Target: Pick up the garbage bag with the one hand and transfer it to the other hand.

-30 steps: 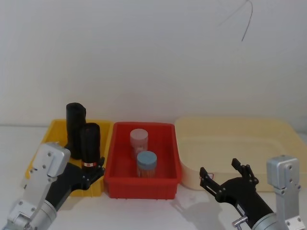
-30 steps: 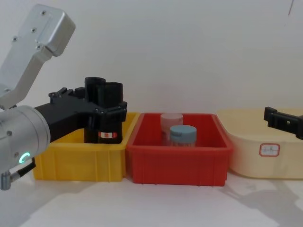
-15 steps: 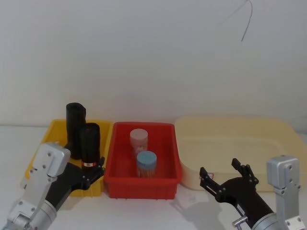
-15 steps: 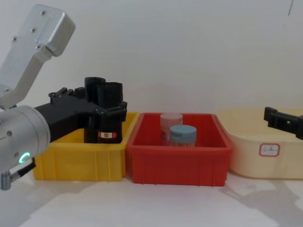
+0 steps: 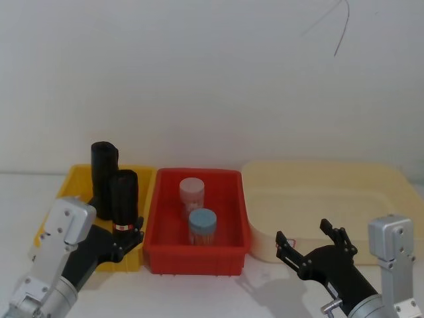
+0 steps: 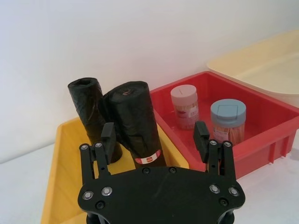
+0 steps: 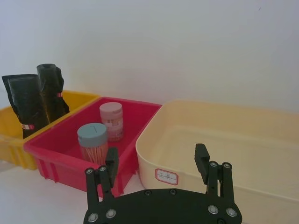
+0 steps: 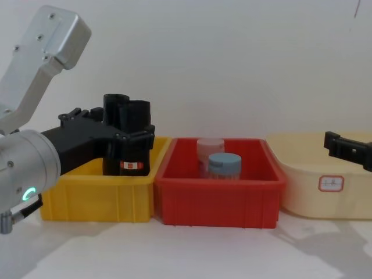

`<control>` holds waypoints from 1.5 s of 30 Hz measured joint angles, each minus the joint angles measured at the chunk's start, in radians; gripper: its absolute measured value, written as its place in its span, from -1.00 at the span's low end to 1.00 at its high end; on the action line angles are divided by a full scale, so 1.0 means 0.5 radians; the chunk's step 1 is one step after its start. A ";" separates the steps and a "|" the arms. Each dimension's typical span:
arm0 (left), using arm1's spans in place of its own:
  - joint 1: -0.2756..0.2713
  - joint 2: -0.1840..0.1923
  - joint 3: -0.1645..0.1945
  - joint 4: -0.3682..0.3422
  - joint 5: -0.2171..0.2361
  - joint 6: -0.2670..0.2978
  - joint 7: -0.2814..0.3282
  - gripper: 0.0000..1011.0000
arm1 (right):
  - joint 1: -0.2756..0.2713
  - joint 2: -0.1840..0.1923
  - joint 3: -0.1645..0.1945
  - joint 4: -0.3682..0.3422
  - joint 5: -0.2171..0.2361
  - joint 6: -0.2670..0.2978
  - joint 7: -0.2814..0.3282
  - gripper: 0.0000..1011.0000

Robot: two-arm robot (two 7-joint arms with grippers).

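Observation:
The garbage bag [image 5: 124, 197], a black roll with a red-and-white band, stands upright in the yellow bin [image 5: 73, 177]. It also appears in the left wrist view [image 6: 135, 116] and the chest view [image 8: 136, 148]. My left gripper [image 5: 128, 238] is open at the roll's upper part, with one finger on each side and a gap to the roll on both sides [image 6: 154, 131]. In the chest view the left gripper [image 8: 131, 135] reaches in from the left at the roll's height. My right gripper [image 5: 303, 233] hovers open in front of the cream tub, far from the roll [image 7: 156, 155].
A plain black roll [image 5: 103, 169] stands just behind the banded one. The red bin [image 5: 196, 255] in the middle holds a pink-lidded jar [image 5: 192, 193] and a blue-lidded jar [image 5: 202, 225]. A large cream tub [image 5: 324, 179] sits at the right. A white wall stands behind.
The left arm has barely moved. The roll, the bins and the right arm stay as they were.

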 joint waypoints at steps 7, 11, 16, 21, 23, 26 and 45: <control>0.012 -0.022 -0.034 0.012 -0.026 0.013 0.015 0.98 | 0.000 0.000 0.000 0.000 0.000 0.000 0.000 0.99; 0.012 -0.038 -0.052 0.025 -0.041 0.025 0.024 0.98 | 0.000 0.000 0.000 0.000 0.000 0.000 0.000 0.99; -0.004 -0.074 -0.077 0.069 -0.066 0.043 0.034 0.98 | 0.000 0.000 0.000 0.000 0.000 0.000 0.000 0.99; -0.035 -0.112 -0.095 0.120 -0.084 0.055 0.036 0.98 | 0.000 0.000 0.000 0.000 0.000 0.000 0.000 0.99; -0.054 -0.132 -0.100 0.150 -0.090 0.058 0.036 0.98 | 0.000 0.000 0.000 0.000 0.000 0.000 0.000 0.99; -0.082 -0.158 -0.104 0.188 -0.098 0.061 0.029 0.98 | 0.000 0.000 0.000 0.000 0.000 0.000 0.000 0.99; -0.270 -0.302 -0.097 0.441 -0.115 0.036 -0.055 0.98 | 0.000 0.000 0.000 0.000 0.000 0.000 0.000 0.99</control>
